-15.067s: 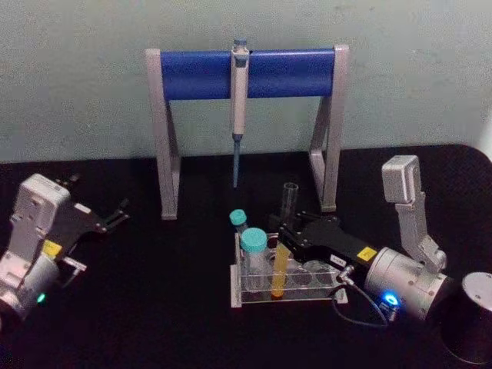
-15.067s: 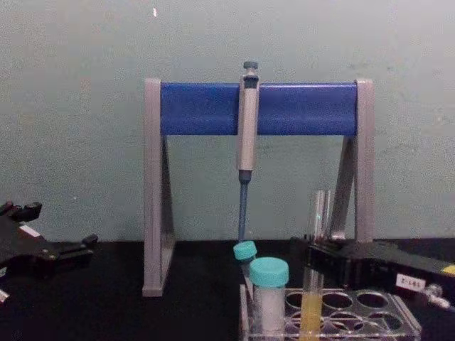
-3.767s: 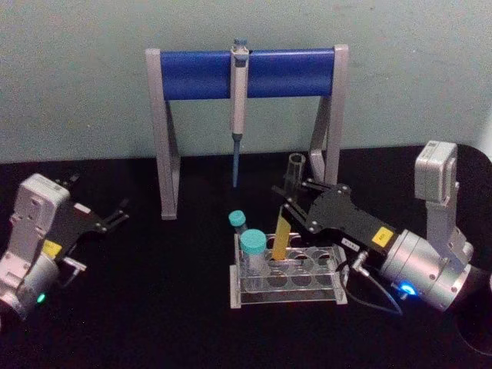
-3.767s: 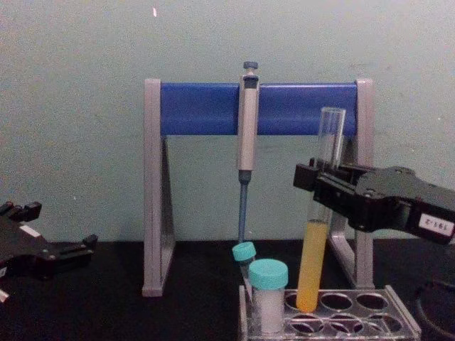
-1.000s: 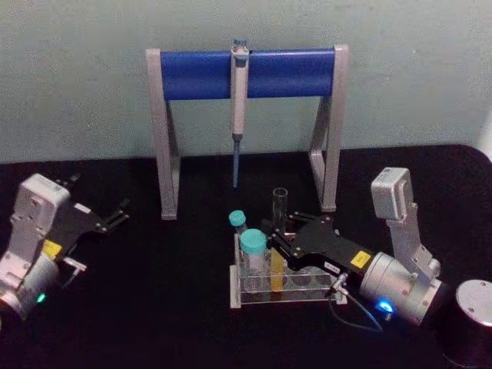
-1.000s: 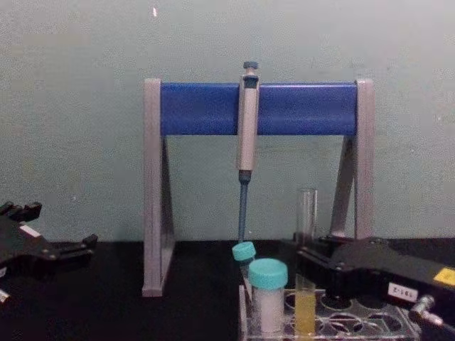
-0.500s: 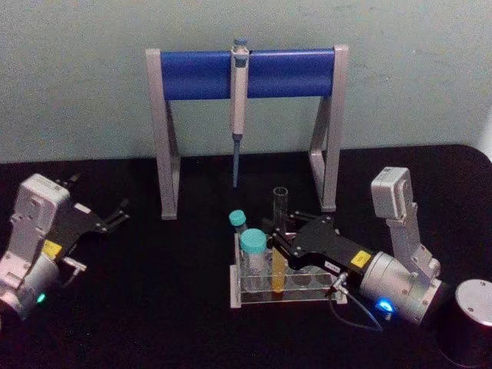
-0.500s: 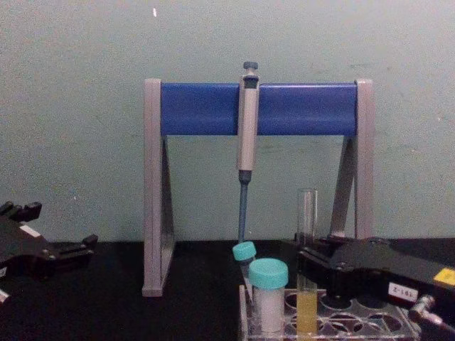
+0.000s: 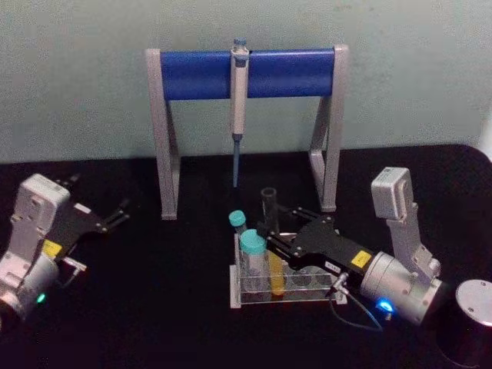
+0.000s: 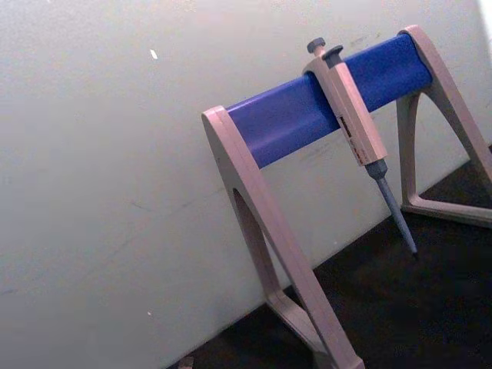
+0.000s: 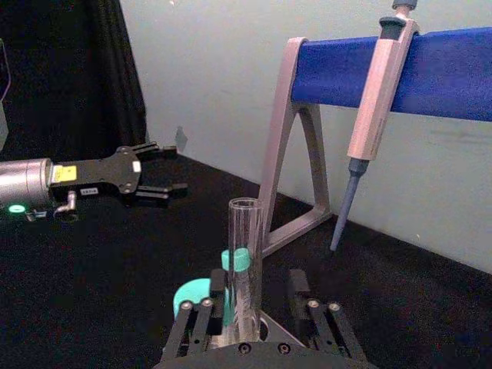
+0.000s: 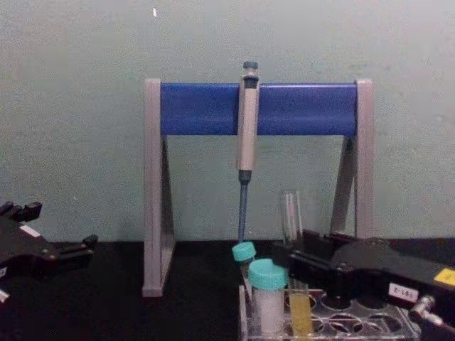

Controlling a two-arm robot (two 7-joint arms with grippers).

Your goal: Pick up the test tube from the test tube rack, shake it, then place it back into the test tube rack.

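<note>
The right gripper (image 9: pixel 270 232) had let go of the test tube (image 9: pixel 271 244) standing tilted in the test tube rack (image 9: pixel 286 289), while the left gripper (image 9: pixel 121 213) sat parked, fingers spread, at nine o'clock.

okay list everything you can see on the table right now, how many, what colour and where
Test tube: one, clear with yellow liquid, standing in the rack.
Test tube rack: one, clear greyish, table centre front.
Capped tubes: two, white with teal caps, at the rack's left end.
Pipette stand: one, grey legs, blue bar, at the back.
Pipette: one, grey, hanging on the bar.
Metal cylinder: one, silver-topped, far right.
Right hand: black, fingers either side of the test tube.
Left hand: black, parked far left, open.
</note>
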